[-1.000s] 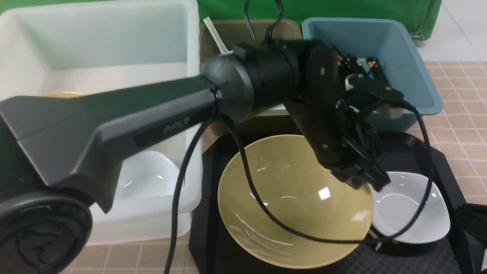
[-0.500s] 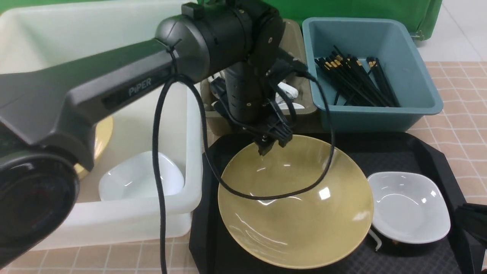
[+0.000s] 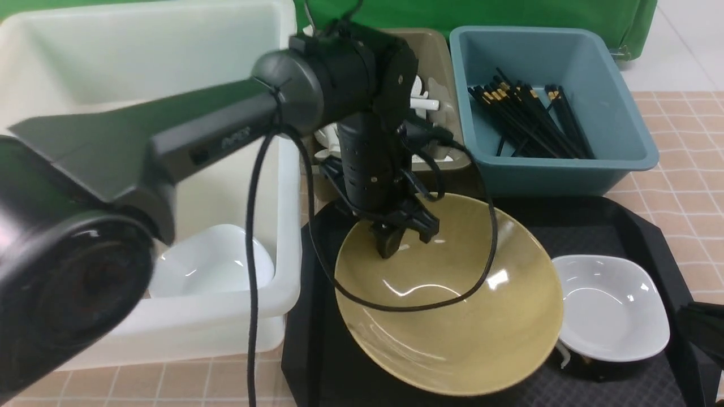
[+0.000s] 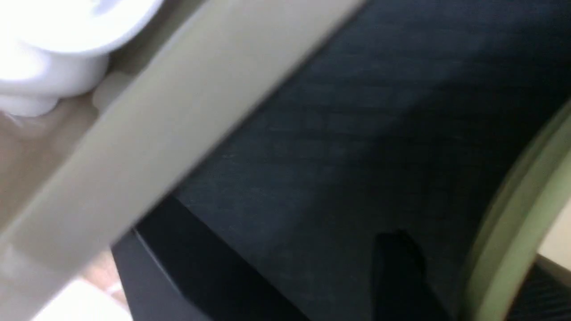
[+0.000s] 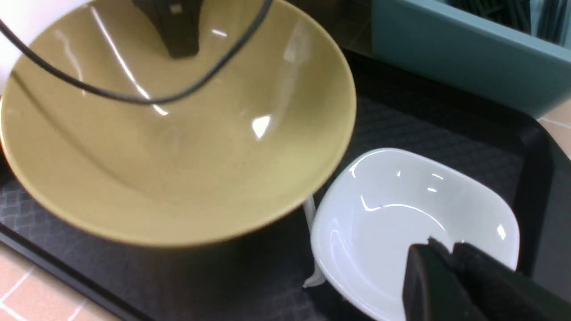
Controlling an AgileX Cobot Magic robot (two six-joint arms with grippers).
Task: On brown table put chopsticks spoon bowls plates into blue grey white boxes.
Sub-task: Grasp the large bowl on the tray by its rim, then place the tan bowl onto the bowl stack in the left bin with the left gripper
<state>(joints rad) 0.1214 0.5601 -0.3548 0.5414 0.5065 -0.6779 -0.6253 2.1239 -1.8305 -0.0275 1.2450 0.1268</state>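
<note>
A big mustard-tan bowl (image 3: 452, 305) (image 5: 178, 133) sits tilted on the black tray, its far rim raised. My left gripper (image 3: 396, 240) (image 4: 473, 258) is closing on that far rim, one finger outside it and one inside. A small white plate (image 3: 611, 308) (image 5: 401, 223) lies right of the bowl. My right gripper (image 5: 446, 252) hovers shut to the right of that plate. A white spoon handle (image 5: 310, 249) pokes out between bowl and plate. Chopsticks (image 3: 526, 116) lie in the blue box (image 3: 565, 51). Spoons (image 3: 424, 102) fill the grey box (image 3: 435, 45). The white box (image 3: 141, 68) holds another plate (image 3: 212, 263).
The black textured tray (image 3: 622, 220) lies on the brown table (image 3: 690, 141), close in front of the grey and blue boxes and beside the white one. My left arm and its cable cross over the white box and the bowl.
My left arm swung from the bowl's right rim to the bowl's far rim and is closing on it. The bowl has tipped up on that side. The right gripper stayed put.
</note>
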